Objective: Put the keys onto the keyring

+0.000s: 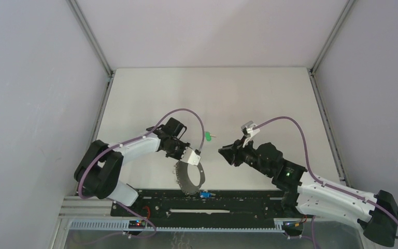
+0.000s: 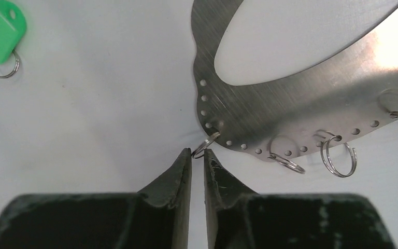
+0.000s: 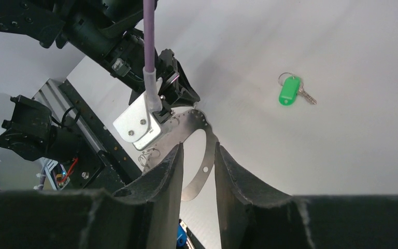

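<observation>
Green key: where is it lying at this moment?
In the top view the green key lies free on the table near the middle, just beyond the keyring and slightly to its right.

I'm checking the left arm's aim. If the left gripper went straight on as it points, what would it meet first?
Likely the wire loop on the rim of the keyring, just ahead of the left gripper; height is unclear.
</observation>
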